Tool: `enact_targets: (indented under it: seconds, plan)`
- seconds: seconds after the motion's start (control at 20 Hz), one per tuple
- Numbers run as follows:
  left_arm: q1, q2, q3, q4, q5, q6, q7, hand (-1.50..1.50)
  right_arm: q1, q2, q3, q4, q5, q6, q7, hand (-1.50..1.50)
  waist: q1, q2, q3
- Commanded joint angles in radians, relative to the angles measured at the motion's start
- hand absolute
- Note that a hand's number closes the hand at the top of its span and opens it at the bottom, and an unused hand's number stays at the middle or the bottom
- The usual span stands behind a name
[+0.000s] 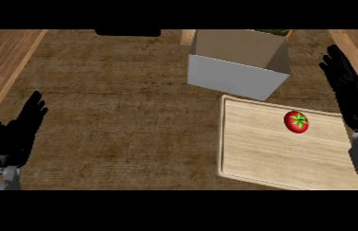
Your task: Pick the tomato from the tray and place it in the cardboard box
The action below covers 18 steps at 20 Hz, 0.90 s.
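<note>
A: Entry. Small round red tomato with a green star-shaped calyx point(296, 121) lies on the pale wooden tray point(265, 154), in its upper right part, near the far edge. Nothing touches it.

B: Handling estimate?

A: Judged light, smooth-skinned, likely slippery, and round enough to roll on the flat board. Soft under pressure, so I would not squeeze at the calyx. Best hold looks like fingers and thumb on opposite sides of its widest part, coming from above.

B: Target?

A: Open cardboard box with grey-white outer walls and brown inside point(237, 66), just beyond the tray's far edge, tilted relative to it. Opening faces up.

B: Hands?

A: Right hand point(343, 76), black, at the right border beside the box and above the tomato, fingers straight, holding nothing. Left hand point(24, 126), black, at the left edge, well apart, fingers up and relaxed, resting, also holding nothing.

B: Not readable?

A: The box floor is hidden by its walls. Something green shows behind the box's far rim; cannot identify it. The tray's near right corner and the right forearm are cut off by the view's edge.
</note>
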Motion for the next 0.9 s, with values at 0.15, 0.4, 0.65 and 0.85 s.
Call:
enact_targets:
  seconds: [0.15,0.4,0.65,0.85]
  plan:
    - [-0.102,0.048,-0.055,-0.101,-0.085,-0.077,-0.124,0.00,-0.018,-0.133,-0.184,-0.142,0.025,-0.102,0.001,-1.50,-0.102,-0.004,0.007]
    - [-0.166,0.042,-0.150,-0.180,-0.121,-0.154,-0.143,0.00,0.163,-0.301,-0.256,-0.144,0.168,-0.124,0.055,-1.50,-0.111,0.006,0.009]
    - [-0.157,0.034,-0.149,-0.170,-0.126,-0.201,-0.190,0.00,0.403,-0.251,-0.255,-0.255,0.280,-0.115,-0.169,-1.50,-0.062,0.013,0.010]
    - [-0.235,-0.004,-0.168,-0.113,-0.162,-0.205,-0.186,0.00,0.398,-0.321,-0.204,-0.300,0.395,-0.086,-0.100,-1.50,-0.043,0.019,0.009]
